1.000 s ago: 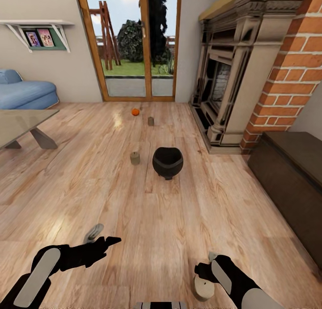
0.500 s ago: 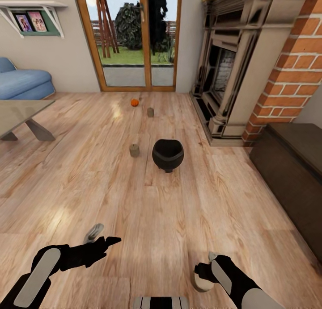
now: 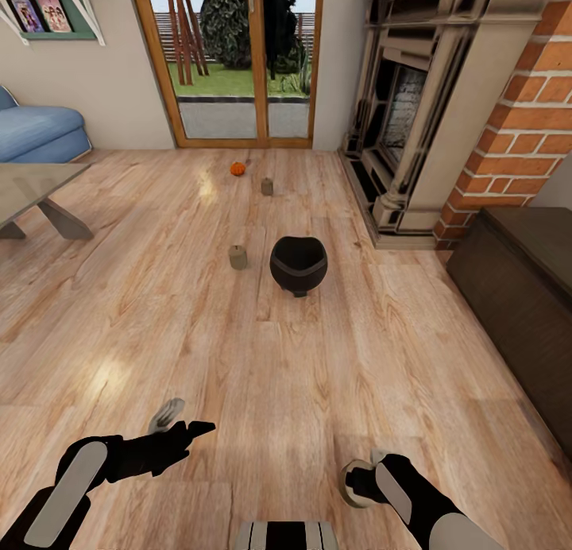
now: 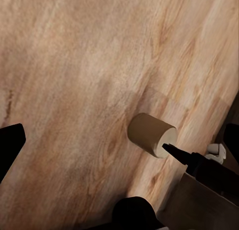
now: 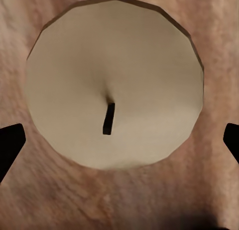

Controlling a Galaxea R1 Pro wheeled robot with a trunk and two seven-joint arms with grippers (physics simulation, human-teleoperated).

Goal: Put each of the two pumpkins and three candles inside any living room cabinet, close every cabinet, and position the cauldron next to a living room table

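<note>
Progress: early, by my reckoning.

- Right gripper [image 3: 359, 483]: open over one candle [image 5: 113, 83].
- Left gripper [image 3: 184, 432]: spread, empty.
- Floor [image 3: 159, 311]: three candles [image 3: 237, 257] [image 3: 267, 186], one pumpkin [image 3: 237, 168], all loose.
- Cauldron [image 3: 298, 265]: mid-floor, looks empty, well apart from the table [image 3: 32, 188].
- Cabinet [image 3: 520, 296]: drawers shut.

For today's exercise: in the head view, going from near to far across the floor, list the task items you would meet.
Candle below the right gripper → candle beside the cauldron and cauldron, roughly level → far candle → pumpkin.
</note>
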